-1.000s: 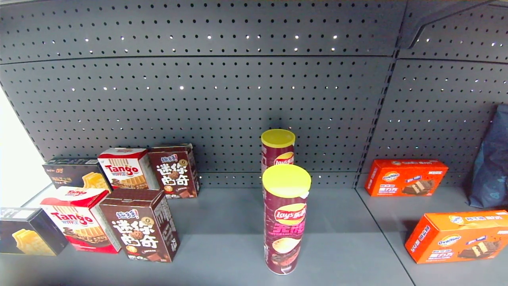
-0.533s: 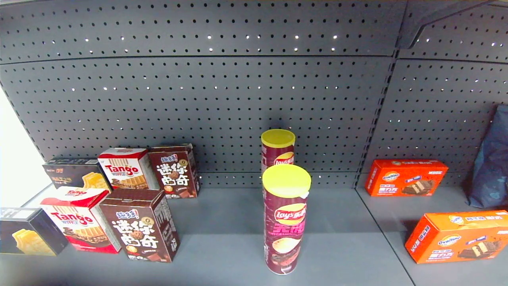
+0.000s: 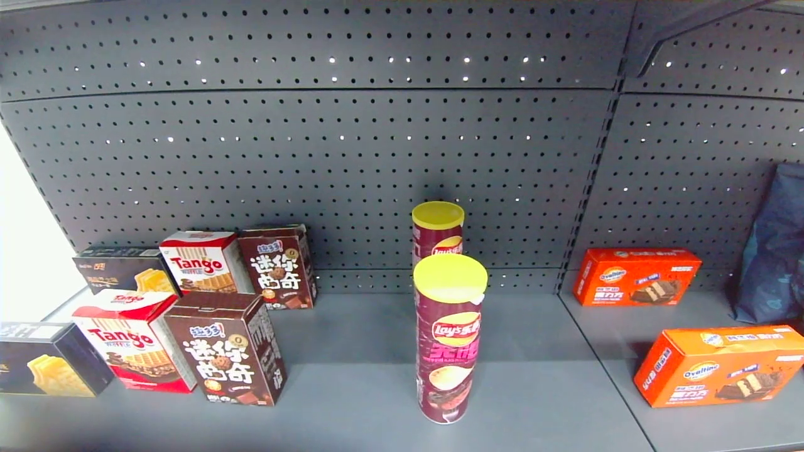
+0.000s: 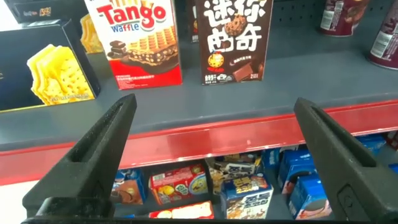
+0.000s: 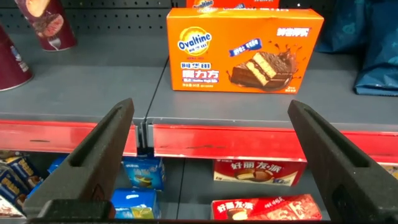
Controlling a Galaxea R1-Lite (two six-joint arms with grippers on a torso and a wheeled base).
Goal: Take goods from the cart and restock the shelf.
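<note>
a: step in hand?
b: looks like a gap between items. left gripper and right gripper both spread wide, nothing held, just off the red shelf edge.
a: goods?
b: front can stands mid shelf, second can at its 12 o'clock. cookie box is at the can's 9 o'clock, ahead of the left gripper and apart from it. orange box is at 3 o'clock, ahead of the right gripper, also apart.
a: how to do it well?
b: my guess: fetch the next item from the cart, grip it mid-body and square, set it upright on bare shelf. keep clear of the tall front can, it likely tips easily.
</note>
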